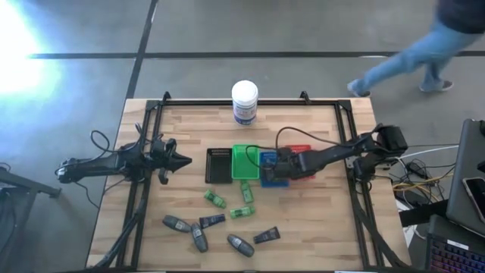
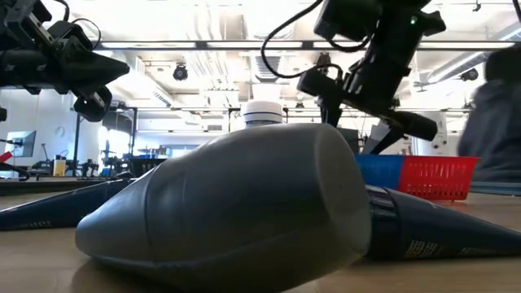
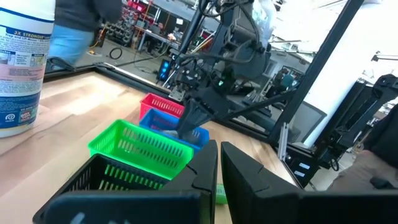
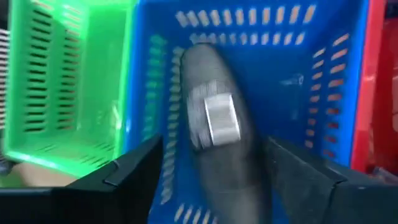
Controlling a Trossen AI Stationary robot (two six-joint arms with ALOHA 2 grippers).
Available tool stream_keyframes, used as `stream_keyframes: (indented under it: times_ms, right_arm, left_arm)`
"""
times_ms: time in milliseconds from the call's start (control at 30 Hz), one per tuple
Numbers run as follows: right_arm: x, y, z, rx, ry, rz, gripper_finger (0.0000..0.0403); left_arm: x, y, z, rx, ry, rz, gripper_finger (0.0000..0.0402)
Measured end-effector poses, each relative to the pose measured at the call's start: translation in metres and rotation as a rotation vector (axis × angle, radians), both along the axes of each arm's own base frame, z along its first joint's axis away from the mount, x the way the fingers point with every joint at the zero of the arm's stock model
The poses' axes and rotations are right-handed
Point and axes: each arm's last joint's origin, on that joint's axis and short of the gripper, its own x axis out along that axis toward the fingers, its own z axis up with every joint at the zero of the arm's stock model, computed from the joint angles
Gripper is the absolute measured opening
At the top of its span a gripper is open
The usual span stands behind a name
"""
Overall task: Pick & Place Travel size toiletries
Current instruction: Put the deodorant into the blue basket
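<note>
Wooden surface (image 1: 303, 220), person (image 1: 424, 45) passing behind; grey bottle (image 4: 214, 149) lies in blue tray (image 4: 323, 93) between the right gripper's (image 4: 211, 165) open fingers, unheld.

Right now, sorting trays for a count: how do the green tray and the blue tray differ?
The green tray shows only bare mesh floor where visible, while the blue tray holds a grey oval mini bottle. The right gripper, fingers apart, hangs over the blue tray; no gripper hangs over the green one. Green sits next to the black tray, blue next to the red tray. Both are slotted plastic baskets standing side by side.
</note>
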Motion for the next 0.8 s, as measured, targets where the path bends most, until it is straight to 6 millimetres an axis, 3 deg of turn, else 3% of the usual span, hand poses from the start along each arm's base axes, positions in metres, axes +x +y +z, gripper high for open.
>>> stream_keyframes:
  times_ms: [300, 567, 667, 800]
  right_arm:
    - [0.011, 0.000, 0.013, -0.094, -0.011, 0.075, 0.0327]
    - [0.017, 0.004, 0.028, -0.072, -0.004, 0.157, 0.0347]
    - [0.020, 0.017, 0.033, -0.013, -0.011, 0.326, 0.0344]
    - [0.028, 0.051, 0.040, 0.000, -0.064, 0.695, 0.0330]
  left_arm:
    - [0.000, 0.000, 0.000, 0.000, 0.002, 0.000, 0.0026]
    - [0.000, 0.000, 0.000, 0.000, 0.002, 0.000, 0.0026]
    - [0.000, 0.000, 0.000, 0.000, 0.002, 0.000, 0.0026]
    - [0.000, 0.000, 0.000, 0.000, 0.003, 0.000, 0.0026]
